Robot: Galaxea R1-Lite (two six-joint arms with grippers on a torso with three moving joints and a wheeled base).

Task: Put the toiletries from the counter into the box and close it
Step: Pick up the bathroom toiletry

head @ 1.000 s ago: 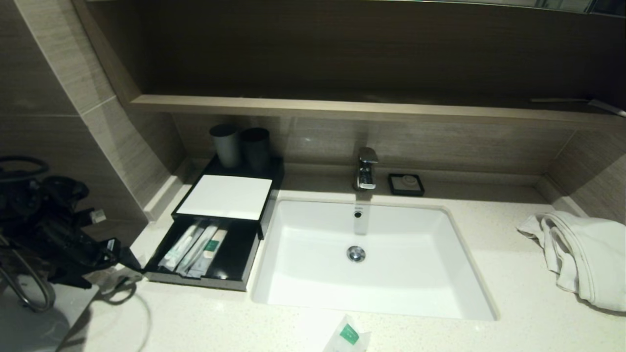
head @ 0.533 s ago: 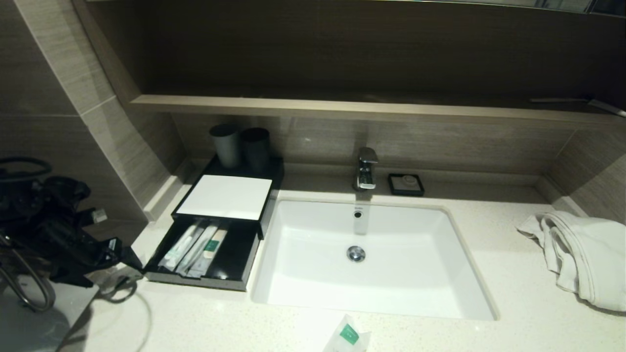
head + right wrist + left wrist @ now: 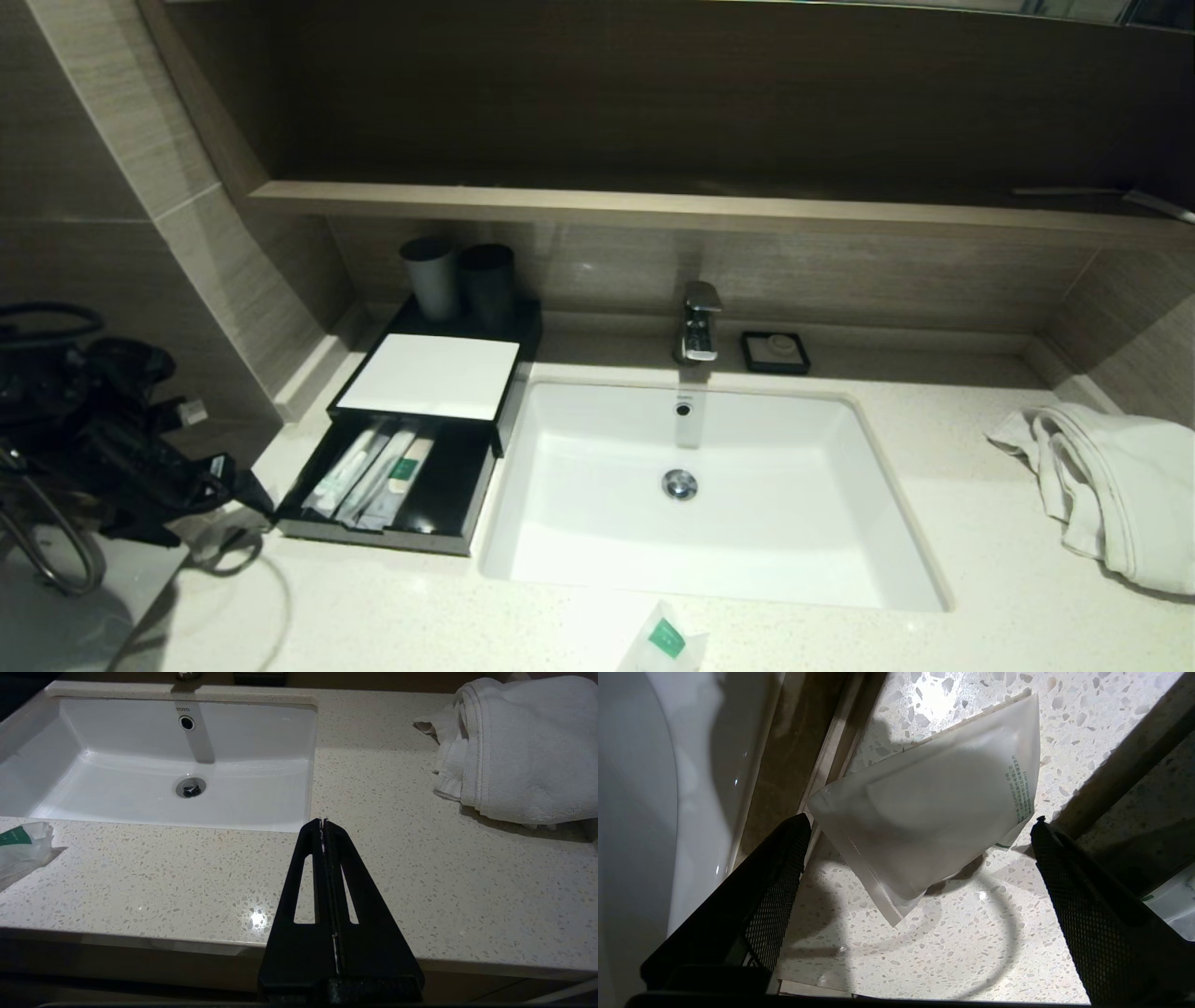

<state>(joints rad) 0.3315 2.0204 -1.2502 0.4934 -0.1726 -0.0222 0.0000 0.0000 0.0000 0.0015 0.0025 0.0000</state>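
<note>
Our left gripper (image 3: 920,826), fingers spread, hovers over a sachet (image 3: 934,816) at the worktop's (image 3: 980,523) seven o'clock, ready to pinch; right fingers (image 3: 325,830) pressed together.

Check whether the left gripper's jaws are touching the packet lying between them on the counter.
Apart. In the left wrist view, the left gripper has its jaws wide open, with counter showing between each tip and the frosted packet.

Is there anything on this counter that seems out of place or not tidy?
Yes. The box has its drawer pulled out, with a few packets inside. One packet lies loose on the counter before the sink; another packet lies under the open left claw. A towel lies crumpled at the right.
</note>
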